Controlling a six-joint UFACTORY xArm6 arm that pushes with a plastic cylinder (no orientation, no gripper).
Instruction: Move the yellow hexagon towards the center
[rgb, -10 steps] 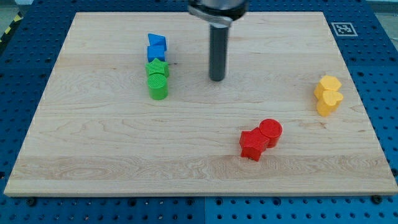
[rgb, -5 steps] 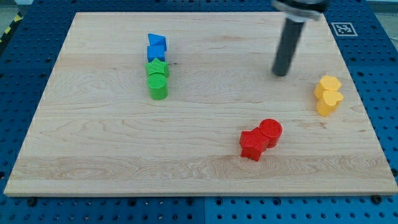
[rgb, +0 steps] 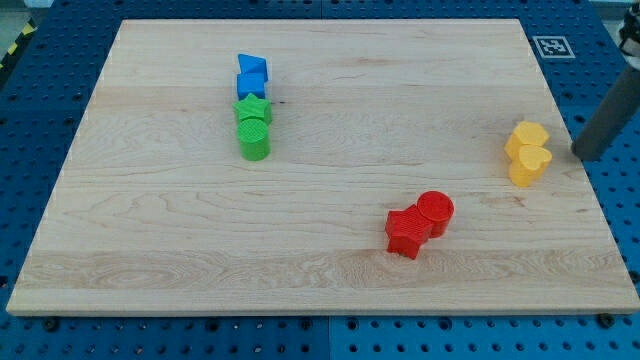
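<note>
The yellow hexagon (rgb: 528, 135) lies near the board's right edge, touching a yellow heart-shaped block (rgb: 530, 166) just below it. My tip (rgb: 586, 154) is at the view's right edge, just past the board's right side, to the right of the two yellow blocks and apart from them. The rod leans up and out of the view at the right.
Two blue blocks (rgb: 252, 76) and two green blocks (rgb: 253, 128) stand in a column at the upper left. A red block (rgb: 405, 232) and a red cylinder (rgb: 435, 211) touch at the lower middle right. The wooden board (rgb: 150, 220) lies on a blue perforated table.
My tip has swept from the board's upper middle to the right, past the yellow blocks, to just off the board's right edge. No block has moved.
</note>
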